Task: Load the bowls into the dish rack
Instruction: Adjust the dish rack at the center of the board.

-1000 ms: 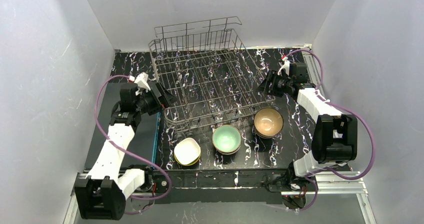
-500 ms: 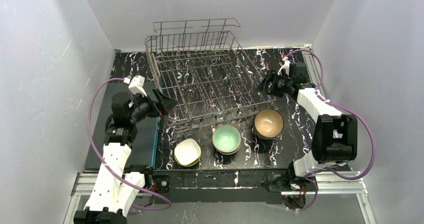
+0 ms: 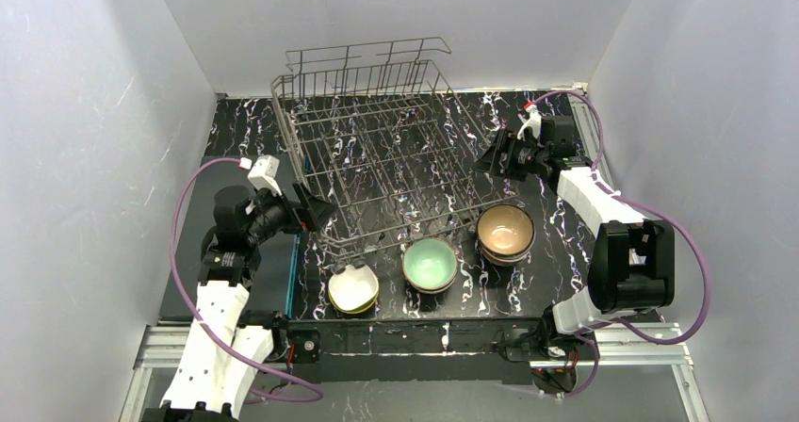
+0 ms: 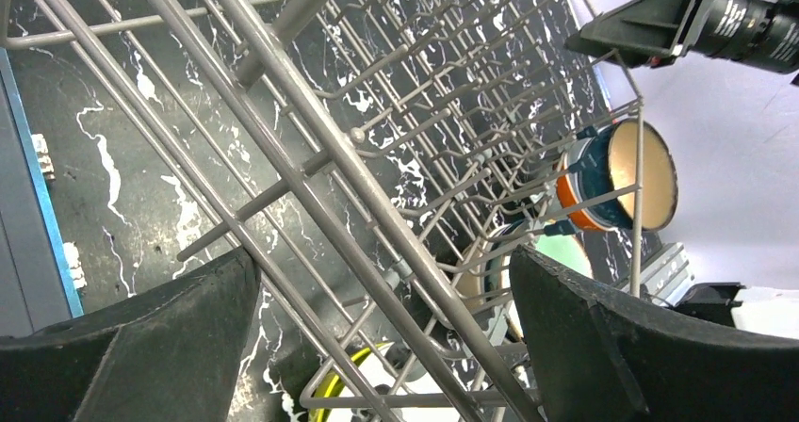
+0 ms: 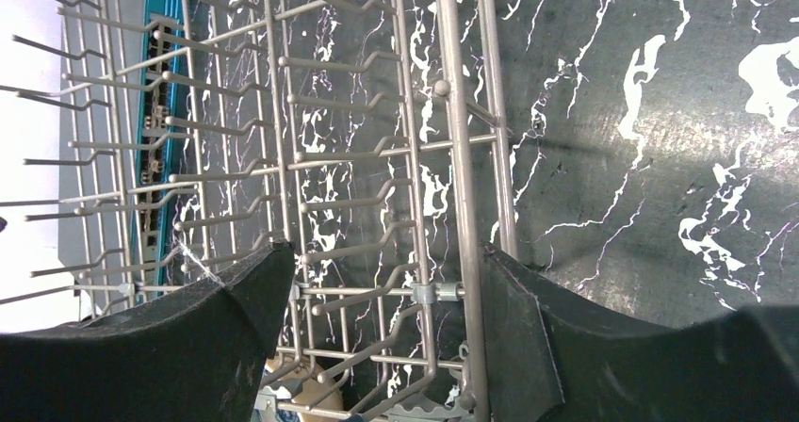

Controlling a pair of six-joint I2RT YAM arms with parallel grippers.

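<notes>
looking down from the top view, the dish rack (image 3: pixel 377 158) stands mid-way across the table (image 3: pixel 245 125) with no bowl in it. the bowls sit just beside its near edge as a yellow-green stack (image 3: pixel 353 288), a mint stack (image 3: pixel 430 265) and a tan stack (image 3: pixel 505 231). the left gripper (image 3: pixel 316 213) is at the rack's near-left corner, the right gripper (image 3: pixel 490 161) at its right side. in the left wrist view the claw is released, fingers (image 4: pixel 141 347) spread wide, the rack's rim wire running between them ungripped. in the right wrist view that claw is released too, straddling the side wire. the bowls look rigid, glazed, probably slippery and breakable. pinching one across its rim seems the surest hold.
</notes>
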